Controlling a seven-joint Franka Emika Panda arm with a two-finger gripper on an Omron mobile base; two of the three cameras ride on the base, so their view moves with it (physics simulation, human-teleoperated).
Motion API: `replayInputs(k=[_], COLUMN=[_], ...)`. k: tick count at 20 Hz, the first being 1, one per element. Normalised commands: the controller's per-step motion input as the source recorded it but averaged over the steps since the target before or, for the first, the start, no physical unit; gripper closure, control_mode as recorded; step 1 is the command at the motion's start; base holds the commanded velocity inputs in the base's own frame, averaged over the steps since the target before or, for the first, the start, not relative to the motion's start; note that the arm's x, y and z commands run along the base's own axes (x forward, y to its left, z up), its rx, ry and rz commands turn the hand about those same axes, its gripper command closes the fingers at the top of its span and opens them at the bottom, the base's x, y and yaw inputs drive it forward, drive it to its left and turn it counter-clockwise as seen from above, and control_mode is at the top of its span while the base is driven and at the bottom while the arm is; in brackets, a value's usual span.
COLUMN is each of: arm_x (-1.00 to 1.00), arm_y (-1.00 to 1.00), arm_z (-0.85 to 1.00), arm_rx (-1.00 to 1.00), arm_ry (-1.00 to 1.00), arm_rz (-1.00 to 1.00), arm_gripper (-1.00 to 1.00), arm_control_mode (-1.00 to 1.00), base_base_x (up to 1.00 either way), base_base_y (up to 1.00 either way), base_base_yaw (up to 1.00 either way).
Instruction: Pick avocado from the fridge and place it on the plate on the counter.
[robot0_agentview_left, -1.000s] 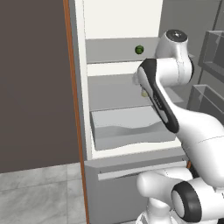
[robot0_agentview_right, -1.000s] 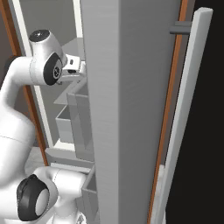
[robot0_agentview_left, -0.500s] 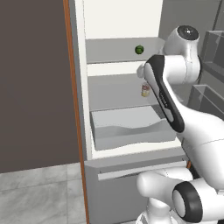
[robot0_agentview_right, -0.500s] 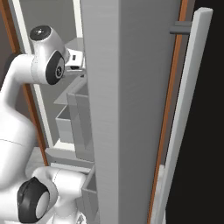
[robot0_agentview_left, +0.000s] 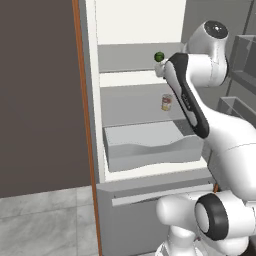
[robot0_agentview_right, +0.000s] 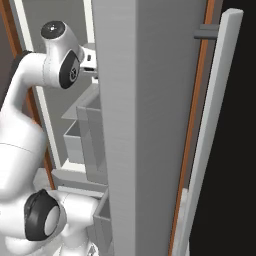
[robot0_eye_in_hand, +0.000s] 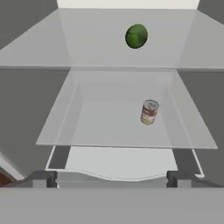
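Arm seemingly higher, nearer avocado (robot0_agentview_left: 159, 56)

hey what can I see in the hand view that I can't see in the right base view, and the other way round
The hand view looks into the fridge: the avocado sits on the upper shelf, the small can on the shelf below, with the drawer front beneath. The tool has its dark tips wide apart, holding nothing.

The right base view gives the outside: the fridge side wall, the open door with its handle and orange-brown edge, and the white arm reaching in.

Both share the fridge and its drawer.
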Motion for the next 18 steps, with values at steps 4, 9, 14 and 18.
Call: replayInputs(k=[4,9,14,18], arm_x=[0.59,0.57,0.39,0.53], arm_y=[-0.07,-0.26,-0.3,-0.13], arm_z=[0.51,0.32,0.06,-0.01], arm_rx=[0.0,0.04,0.03,0.01], arm_ry=[0.0,0.0,0.0,0.0], arm_rz=[-0.05,-0.04,0.0,0.0], arm_gripper=[-1.0,-1.0,-1.0,-1.0], arm_control_mode=[-1.0,-1.0,-1.0,-1.0], base_base_x=[0.0,0.0,0.0,0.0], base_base_y=[0.0,0.0,0.0,0.0], base_base_yaw=[0.0,0.0,0.0,0.0])
